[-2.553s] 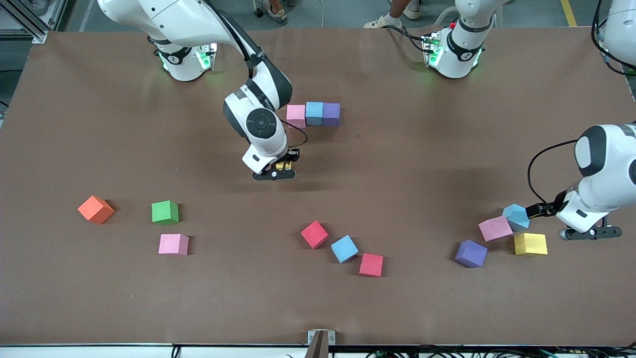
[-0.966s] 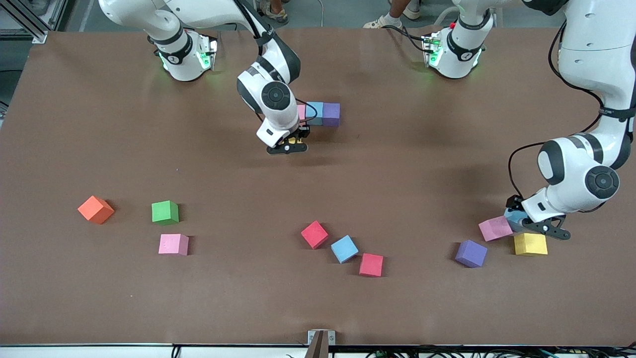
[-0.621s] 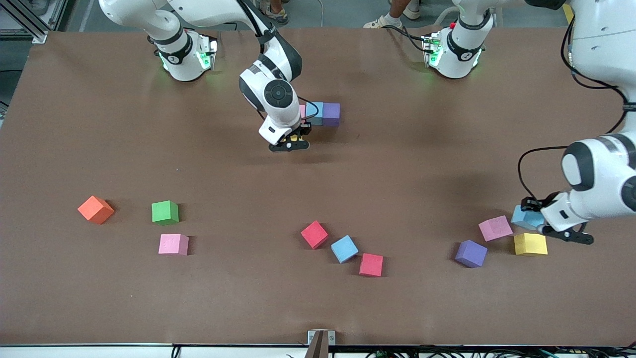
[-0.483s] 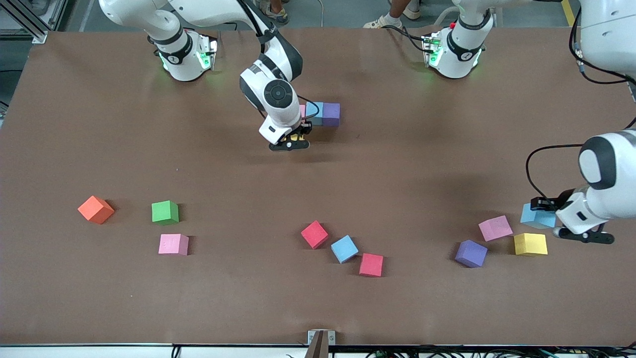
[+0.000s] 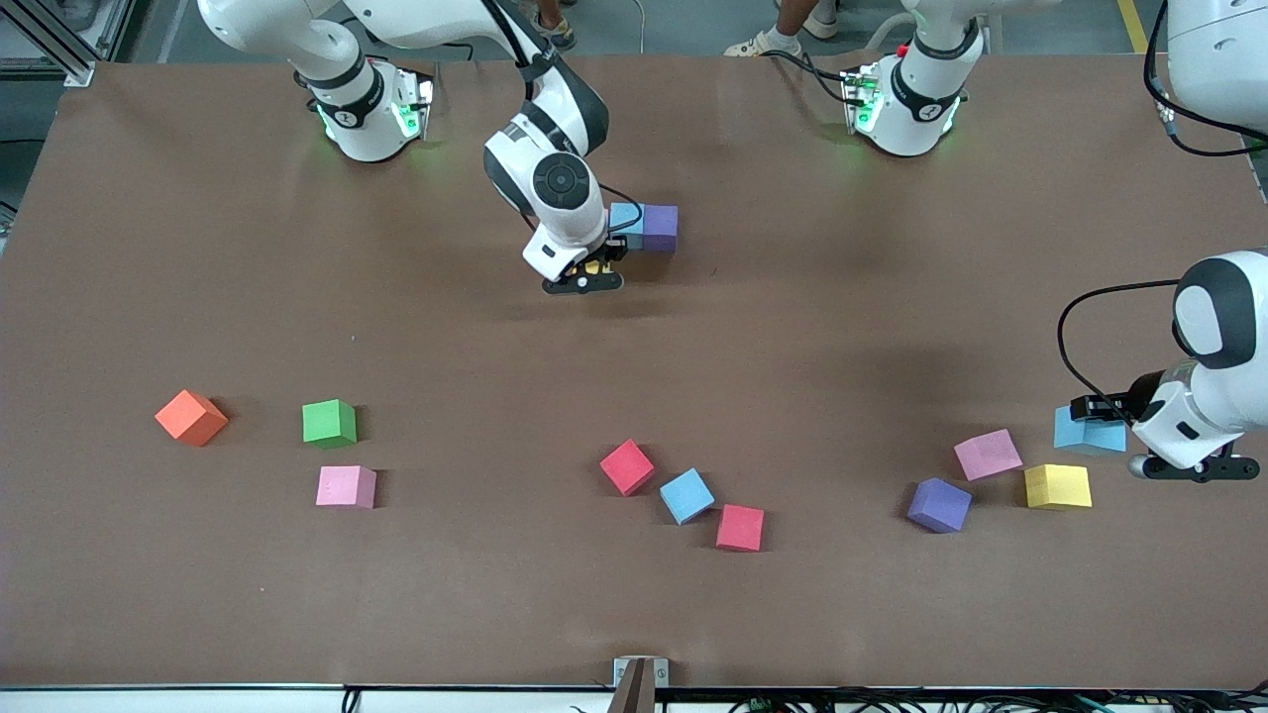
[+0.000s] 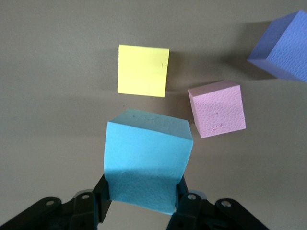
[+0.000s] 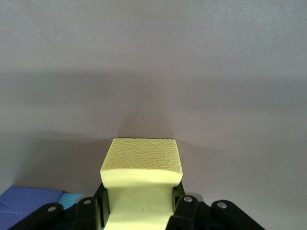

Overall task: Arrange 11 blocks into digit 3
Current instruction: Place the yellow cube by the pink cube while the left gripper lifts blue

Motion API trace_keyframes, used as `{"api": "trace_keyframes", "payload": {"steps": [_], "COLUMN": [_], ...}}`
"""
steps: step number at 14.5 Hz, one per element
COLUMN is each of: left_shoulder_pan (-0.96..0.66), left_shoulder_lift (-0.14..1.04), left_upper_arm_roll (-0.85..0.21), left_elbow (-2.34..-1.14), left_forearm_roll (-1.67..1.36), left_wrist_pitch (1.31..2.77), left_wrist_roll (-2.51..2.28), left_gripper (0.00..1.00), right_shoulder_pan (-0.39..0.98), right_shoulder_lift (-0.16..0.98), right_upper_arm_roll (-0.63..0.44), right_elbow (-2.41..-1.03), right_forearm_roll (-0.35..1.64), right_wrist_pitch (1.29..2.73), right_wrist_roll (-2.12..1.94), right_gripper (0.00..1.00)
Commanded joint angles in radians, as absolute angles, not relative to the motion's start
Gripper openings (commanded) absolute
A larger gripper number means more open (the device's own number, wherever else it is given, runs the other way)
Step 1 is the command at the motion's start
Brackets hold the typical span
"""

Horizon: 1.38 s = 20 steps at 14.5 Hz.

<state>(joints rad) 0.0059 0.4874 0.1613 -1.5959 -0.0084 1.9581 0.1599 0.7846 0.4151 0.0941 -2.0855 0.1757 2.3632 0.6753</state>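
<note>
Brown table (image 5: 198, 594) | left gripper (image 6: 144, 211) grips blue cube (image 6: 146, 160) | right gripper (image 7: 139, 211) grips yellow cube (image 7: 141, 172)

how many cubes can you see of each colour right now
light blue cubes: 3
pink cubes: 2
purple cubes: 2
yellow cubes: 2
red cubes: 2
green cube: 1
orange cube: 1
total: 13
</note>
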Motion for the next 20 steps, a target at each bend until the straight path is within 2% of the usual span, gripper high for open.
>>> {"api": "trace_keyframes", "payload": {"steps": [1,16,20], "left_shoulder_pan": [0.000,-0.017,-0.018], "left_shoulder_lift": [0.477,0.488,0.495], "left_upper_arm_roll": [0.160,0.155,0.155], "left_elbow": [-1.575,-1.575,-1.575], "left_forearm_roll": [-0.026,-0.041,-0.040], "left_wrist_pitch": [1.944,1.951,1.951], "left_wrist_roll": [0.127,0.127,0.123], "left_gripper": [0.05,0.06,0.10], "right_shoulder_pan": [0.792,0.795,0.798], "right_shoulder_lift": [0.376,0.376,0.376], "right_upper_arm_roll": [0.091,0.091,0.112], "right_elbow": [-2.120,-2.138,-2.138], "right_forearm_roll": [0.195,0.195,0.195], "right_wrist_pitch": [2.352,2.361,2.362], "right_wrist_roll": [0.681,0.698,0.712], "right_gripper": [0.42,0.42,0.42]}}
